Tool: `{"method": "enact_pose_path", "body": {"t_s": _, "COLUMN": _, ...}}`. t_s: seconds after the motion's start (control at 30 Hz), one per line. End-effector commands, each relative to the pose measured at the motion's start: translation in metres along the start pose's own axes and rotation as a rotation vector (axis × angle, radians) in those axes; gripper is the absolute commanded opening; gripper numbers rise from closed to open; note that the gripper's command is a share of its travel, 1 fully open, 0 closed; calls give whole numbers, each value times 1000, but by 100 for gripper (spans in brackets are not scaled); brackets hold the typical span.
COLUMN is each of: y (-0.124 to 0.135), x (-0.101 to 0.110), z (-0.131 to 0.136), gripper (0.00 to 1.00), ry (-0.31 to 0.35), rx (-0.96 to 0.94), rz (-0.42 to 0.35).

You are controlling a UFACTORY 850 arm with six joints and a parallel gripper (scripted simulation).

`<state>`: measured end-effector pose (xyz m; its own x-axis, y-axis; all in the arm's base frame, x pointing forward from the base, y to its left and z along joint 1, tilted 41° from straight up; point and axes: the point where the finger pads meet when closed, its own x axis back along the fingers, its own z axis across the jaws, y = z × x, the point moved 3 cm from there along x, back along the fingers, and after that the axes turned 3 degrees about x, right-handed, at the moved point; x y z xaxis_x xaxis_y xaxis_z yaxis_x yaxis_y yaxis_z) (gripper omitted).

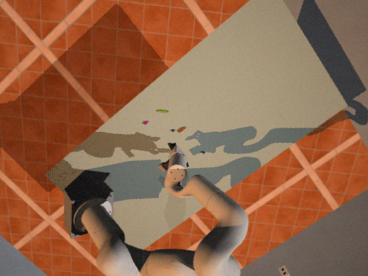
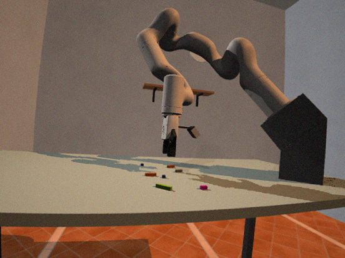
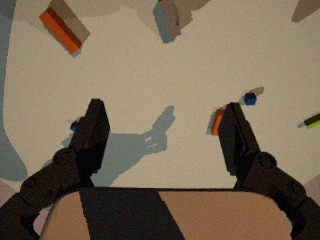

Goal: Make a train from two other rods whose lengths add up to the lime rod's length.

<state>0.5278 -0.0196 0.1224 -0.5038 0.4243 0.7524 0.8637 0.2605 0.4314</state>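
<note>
My gripper (image 1: pixel 172 145) (image 2: pixel 168 154) (image 3: pixel 164 114) is open and empty, above the table. The lime rod (image 1: pixel 162 111) (image 2: pixel 163 186) (image 3: pixel 313 121) lies flat. One orange rod (image 1: pixel 181 129) (image 2: pixel 150 174) (image 3: pixel 217 123) lies near one blue rod (image 1: pixel 173 130) (image 2: pixel 163 176) (image 3: pixel 250 99), apart from it; the right finger partly hides this orange rod in the wrist view. The second orange rod (image 2: pixel 170 166) (image 3: pixel 60 31) and the grey rod (image 2: pixel 178 171) (image 3: pixel 166 22) lie apart, hidden in the top view.
A magenta rod (image 1: pixel 145 122) (image 2: pixel 203 187) lies toward the table's near edge in the exterior view. Another blue rod (image 1: pixel 202 151) (image 2: pixel 141 164) (image 3: pixel 74 126) lies by the left finger in the wrist view, partly hidden. Arm shadows cross the table (image 1: pixel 243 70) (image 2: pixel 61 191).
</note>
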Motion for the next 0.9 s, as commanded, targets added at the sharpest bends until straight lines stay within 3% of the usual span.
{"method": "enact_pose_path", "body": {"t_s": 0.0, "y": 24, "x": -1, "z": 34, "gripper": 100, "ry": -5, "rx": 0, "rz": 9}}
{"method": "enact_pose_path", "body": {"t_s": 0.1, "y": 34, "x": 1, "z": 53, "gripper": 100, "ry": -2, "rx": 0, "rz": 10}}
{"method": "enact_pose_path", "body": {"t_s": 0.87, "y": 34, "x": 1, "z": 54, "gripper": 100, "ry": -2, "rx": 0, "rz": 10}}
